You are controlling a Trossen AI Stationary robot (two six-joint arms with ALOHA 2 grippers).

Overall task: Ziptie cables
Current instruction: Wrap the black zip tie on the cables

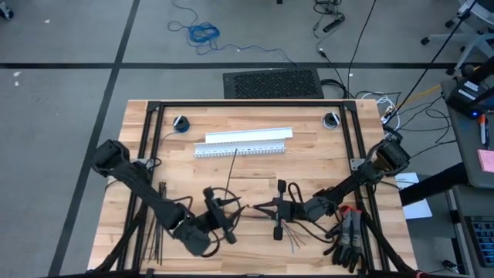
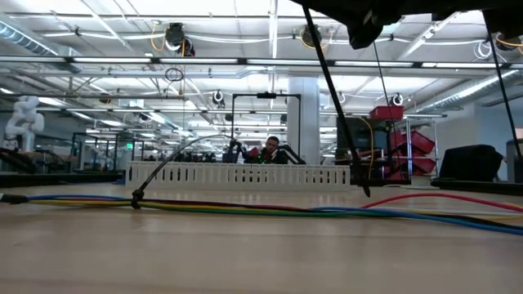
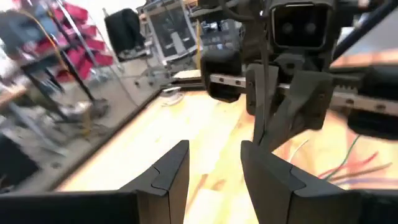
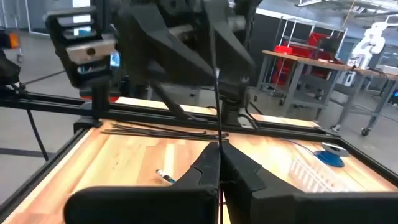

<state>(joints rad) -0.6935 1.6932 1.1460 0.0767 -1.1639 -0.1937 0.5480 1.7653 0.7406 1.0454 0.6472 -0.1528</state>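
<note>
Worktop (image 1: 255, 174): light tan wood with visible grain, bordered by a black frame. Left tool (image 1: 229, 218) and right tool (image 1: 266, 207): black fingers and black bodies. Cables (image 2: 270, 208): a multicoloured run showing blue, yellow, green and red strands. Zipties (image 1: 160, 220): black. Slotted channel (image 1: 243, 145): white, with a regular comb pattern of slits along its side. Coiled cable (image 1: 204, 32) on the grey floor: blue. Storage bins (image 2: 402, 145) in the room behind: red.
</note>
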